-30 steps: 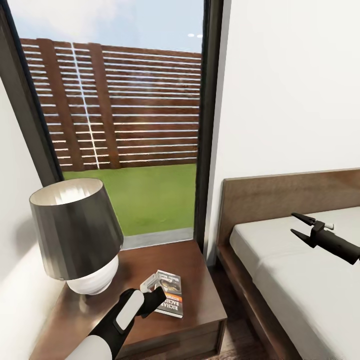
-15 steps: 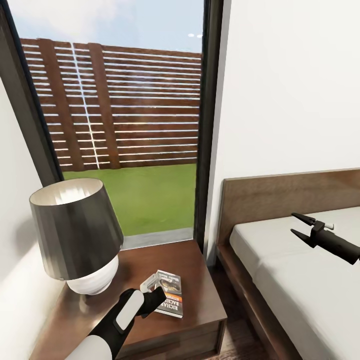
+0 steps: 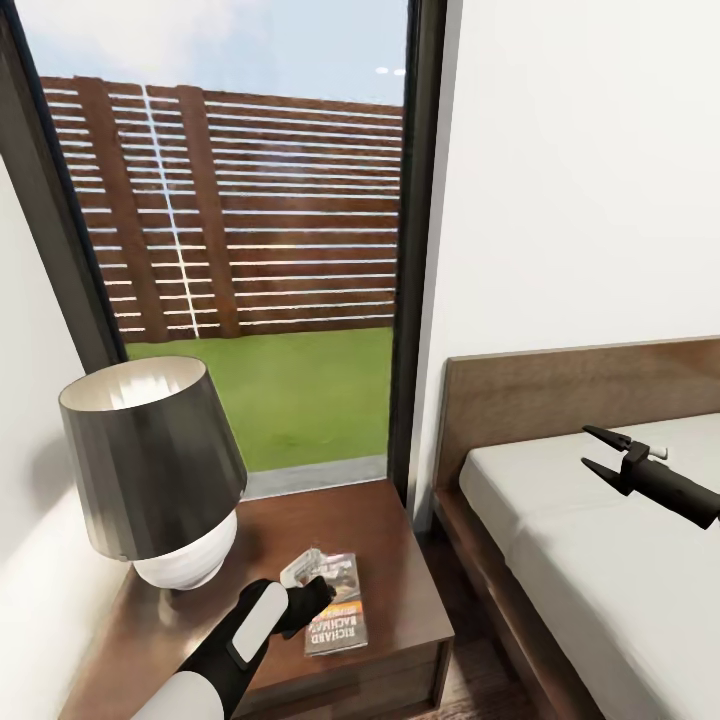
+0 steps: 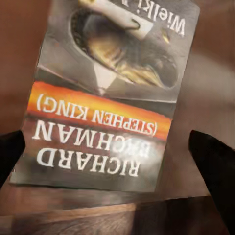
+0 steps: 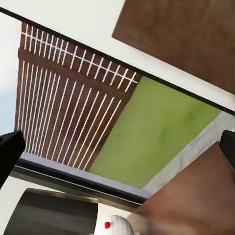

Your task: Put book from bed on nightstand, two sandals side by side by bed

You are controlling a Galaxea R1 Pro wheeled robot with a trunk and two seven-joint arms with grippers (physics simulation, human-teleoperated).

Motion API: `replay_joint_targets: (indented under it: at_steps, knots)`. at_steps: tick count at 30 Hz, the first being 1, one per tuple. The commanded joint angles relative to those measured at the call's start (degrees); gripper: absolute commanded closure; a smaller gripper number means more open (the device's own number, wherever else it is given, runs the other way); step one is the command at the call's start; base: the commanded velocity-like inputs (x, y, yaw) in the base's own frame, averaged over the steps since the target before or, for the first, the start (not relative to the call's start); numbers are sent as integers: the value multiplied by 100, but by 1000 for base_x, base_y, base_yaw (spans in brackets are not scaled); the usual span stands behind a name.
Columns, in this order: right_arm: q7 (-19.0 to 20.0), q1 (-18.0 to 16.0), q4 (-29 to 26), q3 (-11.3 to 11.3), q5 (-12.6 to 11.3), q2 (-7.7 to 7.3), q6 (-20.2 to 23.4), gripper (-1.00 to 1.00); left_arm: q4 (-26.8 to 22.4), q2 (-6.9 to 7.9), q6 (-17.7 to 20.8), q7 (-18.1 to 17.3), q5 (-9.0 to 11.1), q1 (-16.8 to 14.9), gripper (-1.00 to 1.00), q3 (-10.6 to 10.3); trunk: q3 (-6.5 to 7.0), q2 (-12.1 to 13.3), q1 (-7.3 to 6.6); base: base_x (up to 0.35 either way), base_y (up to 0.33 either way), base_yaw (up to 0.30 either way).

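The book (image 3: pixel 336 606), a thin paperback with a dark cover, an orange band and white "RICHARD BACHMAN" lettering (image 4: pixel 93 161), lies flat on the dark brown nightstand (image 3: pixel 392 525) near its front edge. My left gripper (image 3: pixel 314 583) hovers just over the book's near-left part, open. In the left wrist view its fingertips (image 4: pixel 215 161) stand wide apart on either side of the cover. My right gripper (image 3: pixel 600 450) hangs open and empty above the pale mattress of the bed (image 3: pixel 600 560). The sandals are out of view.
A table lamp (image 3: pixel 150 460) with a dark shade and white base takes up the nightstand's left half. A tall black-framed window (image 3: pixel 250 250) stands behind it and a white wall to its left. A narrow strip of floor (image 3: pixel 470 650) separates nightstand and bed frame.
The book has dropped out of its tilted pose at my left gripper, turned a little, and now lies flat nearer the nightstand's front edge. Both arms kept their places.
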Motion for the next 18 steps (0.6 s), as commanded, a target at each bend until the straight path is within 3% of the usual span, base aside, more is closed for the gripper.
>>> replay_joint_targets:
  at_steps: [1, 18]
  knots:
    - [19, -5, 4, -14, 14, 1, 24, -100, -12, 3, 6, 55, 60, -2, -100, -20, -6, -3, -1, 0, 0, 0]
    - [18, -5, 4, -14, 14, 4, 25, -100, -32, 3, 16, 53, 60, -2, -100, -21, -6, -3, -1, 0, 0, 0]
